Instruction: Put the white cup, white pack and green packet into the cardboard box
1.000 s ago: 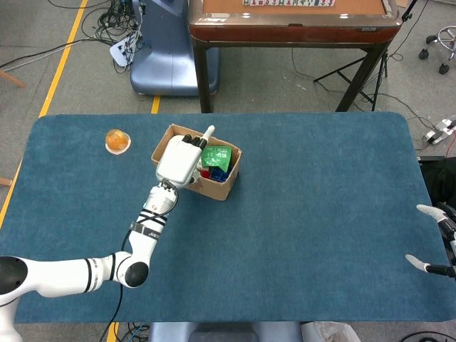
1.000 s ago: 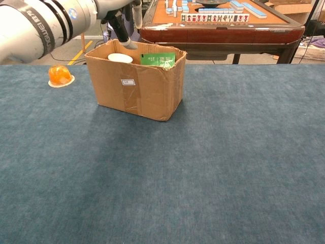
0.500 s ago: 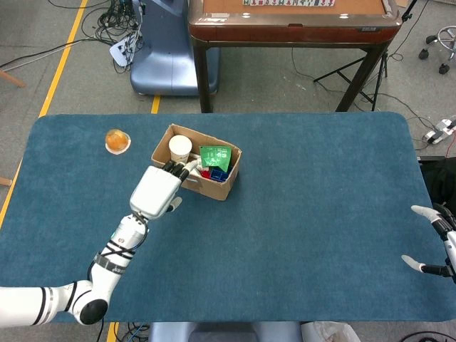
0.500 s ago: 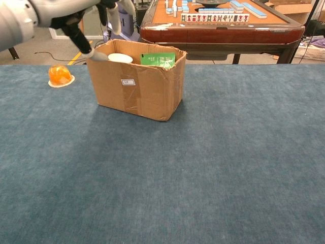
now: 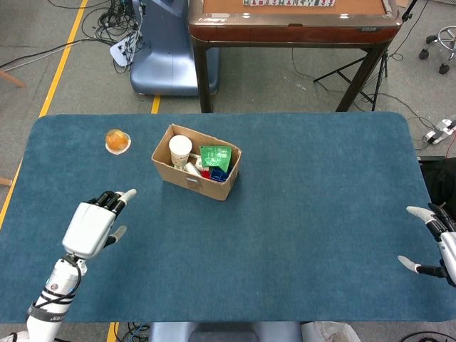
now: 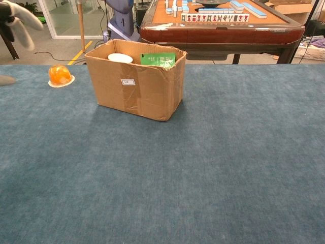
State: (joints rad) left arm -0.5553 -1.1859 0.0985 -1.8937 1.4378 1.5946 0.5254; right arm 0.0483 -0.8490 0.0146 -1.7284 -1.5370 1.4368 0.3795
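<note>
The cardboard box (image 5: 214,187) (image 6: 134,89) stands on the blue table, left of centre. Inside it the white cup (image 5: 180,150) (image 6: 120,58) sits upright at the left end and the green packet (image 5: 216,156) (image 6: 158,59) leans at the right end. A white pack (image 5: 193,169) shows between them in the head view, beside red and blue items. My left hand (image 5: 92,225) hovers open near the table's front left, well clear of the box, fingers spread; only its fingertips (image 6: 19,17) show in the chest view. My right hand (image 5: 436,243) is open at the table's right edge.
An orange object on a small dish (image 5: 117,140) (image 6: 60,75) lies on the table left of the box. A wooden mahjong table (image 5: 292,21) (image 6: 218,23) stands behind the blue table. A blue machine base (image 5: 160,50) and cables sit on the floor beyond.
My left hand has pulled back from above the box to the front left of the table, leaving the white cup standing in the box. The right hand has drifted slightly.
</note>
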